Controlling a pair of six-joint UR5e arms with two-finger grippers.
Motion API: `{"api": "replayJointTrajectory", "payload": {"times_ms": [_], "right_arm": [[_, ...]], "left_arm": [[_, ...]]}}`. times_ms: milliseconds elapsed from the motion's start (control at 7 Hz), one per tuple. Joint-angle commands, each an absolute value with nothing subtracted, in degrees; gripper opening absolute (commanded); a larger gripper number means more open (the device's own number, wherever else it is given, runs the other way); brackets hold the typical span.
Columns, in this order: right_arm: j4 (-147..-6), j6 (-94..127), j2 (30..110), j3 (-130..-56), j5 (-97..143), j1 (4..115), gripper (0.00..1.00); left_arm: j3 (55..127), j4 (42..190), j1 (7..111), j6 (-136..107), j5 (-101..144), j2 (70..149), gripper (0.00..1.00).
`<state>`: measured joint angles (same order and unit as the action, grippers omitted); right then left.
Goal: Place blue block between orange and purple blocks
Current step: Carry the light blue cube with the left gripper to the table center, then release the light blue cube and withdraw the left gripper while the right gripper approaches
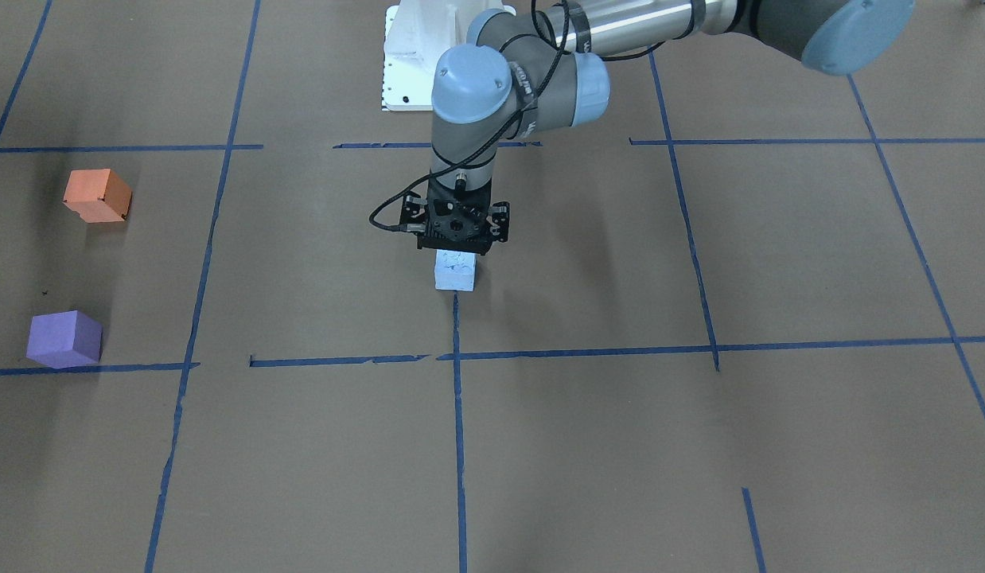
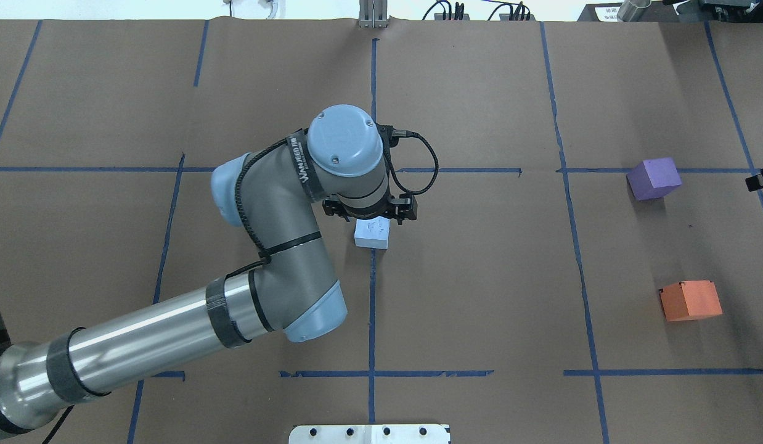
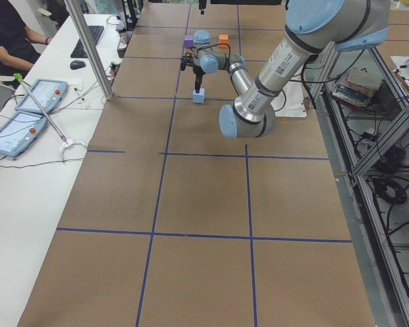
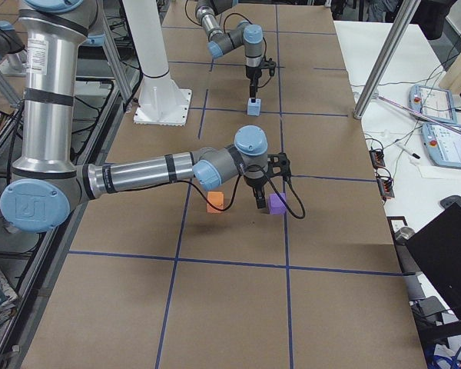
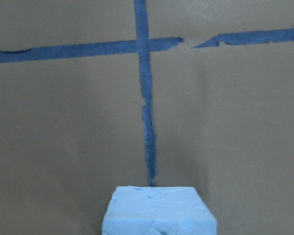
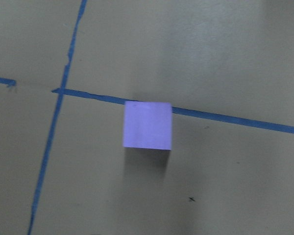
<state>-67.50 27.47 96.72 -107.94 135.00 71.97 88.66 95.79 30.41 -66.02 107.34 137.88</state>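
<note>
Looking at your left pincer (image 1: 456, 241), you find it pointing straight down with the blue block (image 1: 455, 272) directly beneath it. The block is under the black body, the fingers show at either side, and the pincer is wide open, not clasping the block. In its wrist view the block's pale top fills the bottom centre, and the end of a blue tape line (image 5: 147, 122) meets the block's far edge. That line runs away from the pincer across the brown paper table (image 1: 588, 446) to a crossing strip. Well apart from this pincer, off toward the robot's right, the orange block (image 1: 98, 195) and the purple block (image 1: 64, 339) sit on the table, apart from each other. Your right pincer (image 4: 259, 201) hangs near the purple block, which lies across a tape line in the middle of its wrist view. No fingers show there, so you cannot tell how that pincer stands.
</note>
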Motion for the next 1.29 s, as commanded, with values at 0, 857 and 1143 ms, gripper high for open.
{"api": "replayJointTrajectory", "payload": {"times_ms": [0,857,1143], "right_arm": [[-64.34,46.15,91.70,-109.60,134.56,64.02,1.00],[-84.47,78.03,62.20,-108.20,112.02,33.80,1.00],[-86.84,82.07,50.16,-96.14,107.77,30.16,1.00]], "left_arm": [[106.18,94.23,32.60,-66.01,107.58,125.40,1.00],[126.45,86.22,41.74,-53.35,112.05,101.73,1.00],[126.83,86.31,41.66,-53.44,112.24,100.72,1.00]]}}
